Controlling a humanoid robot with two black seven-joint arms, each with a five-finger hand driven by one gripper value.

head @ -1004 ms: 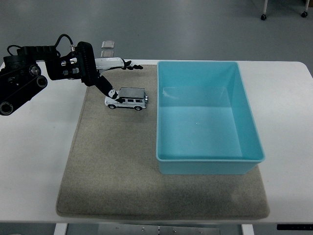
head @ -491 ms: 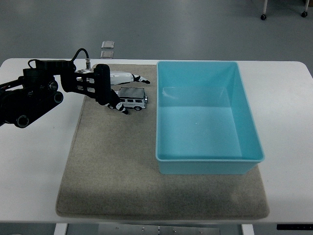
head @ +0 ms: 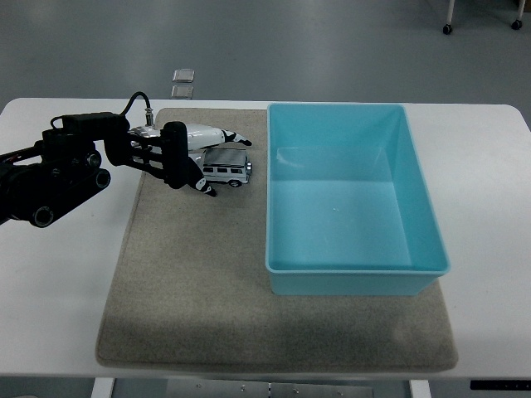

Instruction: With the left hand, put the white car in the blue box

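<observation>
The white toy car (head: pixel 227 171) stands on the beige mat (head: pixel 191 274), just left of the blue box (head: pixel 357 267). The box is empty and open at the top. My left hand (head: pixel 229 167) reaches in from the left and straddles the car's left end. Its white fingers (head: pixel 217 134) lie along the car's far side and its thumb (head: pixel 204 186) is at the near side. The hand is open around the car, and the car rests on the mat. The right arm does not show.
The mat covers the middle of the white table (head: pixel 58 274), with the box on its right half. Two small grey squares (head: pixel 182 82) lie on the floor beyond the table's far edge.
My left hand has moved right and down to the car, and its fingers now reach past the car on both sides. The car has stayed in place.
</observation>
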